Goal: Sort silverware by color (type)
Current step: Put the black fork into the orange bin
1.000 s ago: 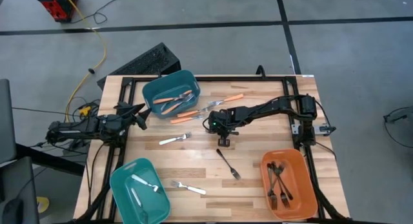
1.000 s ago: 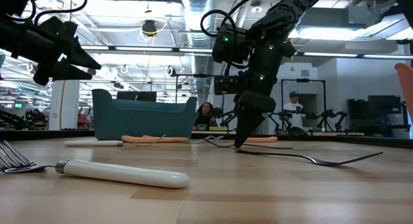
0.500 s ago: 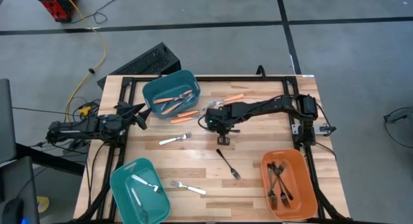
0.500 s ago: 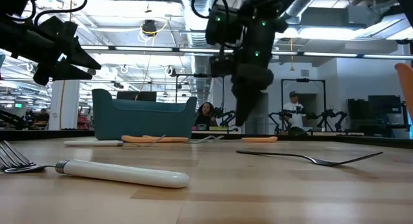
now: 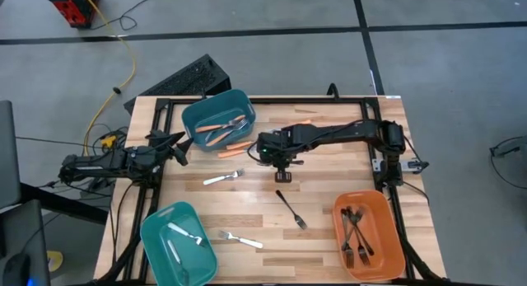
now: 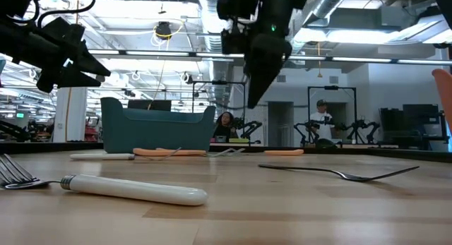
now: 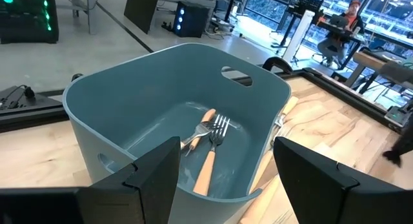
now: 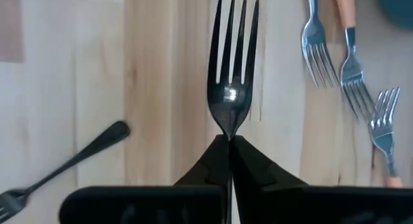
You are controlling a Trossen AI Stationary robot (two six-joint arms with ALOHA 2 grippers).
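Observation:
My right gripper [image 8: 229, 139] is shut on a black fork [image 8: 231, 88] above the table's middle [image 5: 282, 174], high over the wood in the low view [image 6: 256, 75]. A second black fork [image 5: 291, 209] lies flat on the table nearby. Two white forks [image 5: 223, 178] [image 5: 240, 239] lie toward the left and near side. Orange-handled forks [image 5: 239, 147] lie beside the far teal bin [image 5: 217, 121]. My left gripper [image 7: 226, 179] stands open at the table's left edge [image 5: 177, 146], facing that bin. My right gripper pinches the black fork at its narrow neck [image 8: 229, 128], just behind the tines, between its two fingertips [image 8: 206, 166]. The fingers slant steeply down from above and lie along the fork. The tines stick out past the fingertips, clear of the table; the handle is hidden behind the fingers.
An orange bin [image 5: 368, 235] with several black forks stands at the near right. A teal bin [image 5: 177, 245] with a white fork stands at the near left. The far teal bin [image 7: 116, 121] holds orange-handled forks. Loose forks lie on the wood between the bins.
My right gripper has risen from the table top, staying shut, and drifted a little toward the table's left and far side. The black fork has come up with it and hangs clear of the wood.

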